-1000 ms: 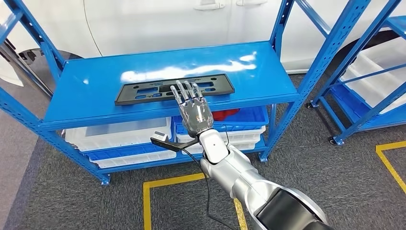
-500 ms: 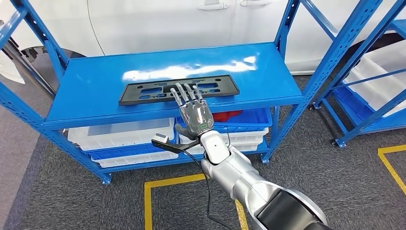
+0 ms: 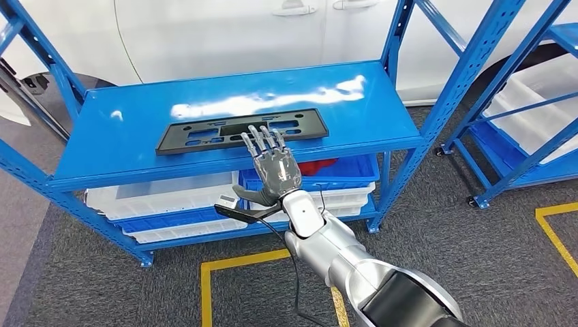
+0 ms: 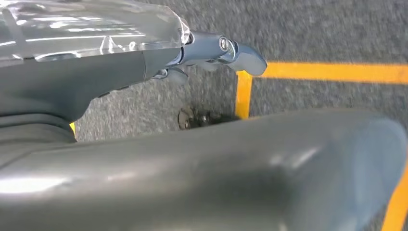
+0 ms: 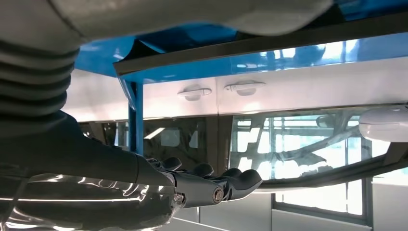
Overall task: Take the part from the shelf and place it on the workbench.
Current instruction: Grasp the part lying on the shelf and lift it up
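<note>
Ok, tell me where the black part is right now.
In the head view, the black part lies flat on the blue shelf's top deck, near its front edge, right at the right hand's fingertips.

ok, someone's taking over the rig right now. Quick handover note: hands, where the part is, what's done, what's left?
Right robot hand: open, fingers spread, fingertips over the near edge of the black part; whether they touch it, I can't tell. No grip on it.
Left robot hand: hangs by the robot's side over grey carpet with yellow floor tape, holds nothing; open or shut, can't tell.
Part: lies flat on the top board of the blue shelf, near its front edge.
Done: reach to the part.
Left: grasp it, lift it off, carry it to the workbench and set it down.
</note>
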